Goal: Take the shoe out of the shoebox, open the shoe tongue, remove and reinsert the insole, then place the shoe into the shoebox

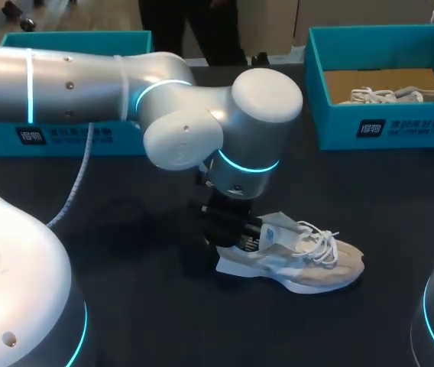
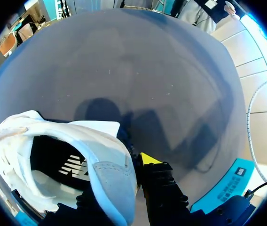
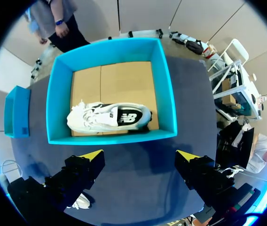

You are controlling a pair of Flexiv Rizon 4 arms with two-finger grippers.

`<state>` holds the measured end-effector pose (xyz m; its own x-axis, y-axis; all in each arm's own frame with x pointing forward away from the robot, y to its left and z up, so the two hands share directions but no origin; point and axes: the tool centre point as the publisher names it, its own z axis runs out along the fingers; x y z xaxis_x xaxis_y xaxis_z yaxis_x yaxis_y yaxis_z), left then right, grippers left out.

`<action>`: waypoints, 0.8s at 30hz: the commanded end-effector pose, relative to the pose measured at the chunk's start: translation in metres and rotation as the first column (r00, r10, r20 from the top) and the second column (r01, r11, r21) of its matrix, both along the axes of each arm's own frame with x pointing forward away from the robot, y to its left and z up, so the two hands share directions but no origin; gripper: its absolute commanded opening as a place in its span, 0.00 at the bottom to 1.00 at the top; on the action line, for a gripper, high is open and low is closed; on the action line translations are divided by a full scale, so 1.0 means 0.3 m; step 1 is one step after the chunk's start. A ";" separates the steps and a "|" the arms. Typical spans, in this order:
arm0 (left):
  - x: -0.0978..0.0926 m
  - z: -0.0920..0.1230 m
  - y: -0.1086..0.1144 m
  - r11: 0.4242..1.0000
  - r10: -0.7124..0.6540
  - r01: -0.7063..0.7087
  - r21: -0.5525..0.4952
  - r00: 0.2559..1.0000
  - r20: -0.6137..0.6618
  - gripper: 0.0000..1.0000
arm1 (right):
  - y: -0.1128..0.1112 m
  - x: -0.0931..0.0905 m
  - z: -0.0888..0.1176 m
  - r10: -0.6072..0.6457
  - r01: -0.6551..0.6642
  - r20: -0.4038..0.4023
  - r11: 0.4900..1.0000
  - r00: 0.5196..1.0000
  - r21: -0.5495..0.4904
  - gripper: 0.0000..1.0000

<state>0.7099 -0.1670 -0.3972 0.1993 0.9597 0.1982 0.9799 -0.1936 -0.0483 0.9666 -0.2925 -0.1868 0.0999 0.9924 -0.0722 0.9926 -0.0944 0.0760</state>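
Note:
A white and beige shoe (image 1: pixel 301 260) lies on its sole on the dark table, toe to the right. My left gripper (image 1: pixel 228 229) reaches down at its heel. In the left wrist view the left gripper (image 2: pixel 124 179) is shut on the shoe's heel collar (image 2: pixel 110 165), with one yellow fingertip (image 2: pixel 147 158) outside it and the other hidden inside. The teal shoebox (image 1: pixel 385 126) at the back right holds a second white shoe (image 1: pixel 396 94). My right gripper (image 3: pixel 140 155) hangs open high above that shoebox (image 3: pixel 112 136) and its shoe (image 3: pixel 107 117), holding nothing.
A second teal box (image 1: pixel 72 134) stands at the back left behind my left arm, and its corner (image 2: pixel 230 186) shows beside the left gripper. A grey cable (image 1: pixel 79 180) hangs from the left arm over the table. The bases of my arms fill the front corners.

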 end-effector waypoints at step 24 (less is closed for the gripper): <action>-0.054 0.364 0.100 0.932 0.153 -0.158 -0.325 0.987 -0.038 1.00 | 0.001 -0.003 0.001 -0.001 0.001 0.001 1.000 1.000 -0.001 1.00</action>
<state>0.6912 -0.1711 -0.3183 0.0690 0.9976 0.0033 0.9975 -0.0689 -0.0154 0.9666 -0.2925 -0.1868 0.1000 0.9924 -0.0722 0.9926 -0.0945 0.0760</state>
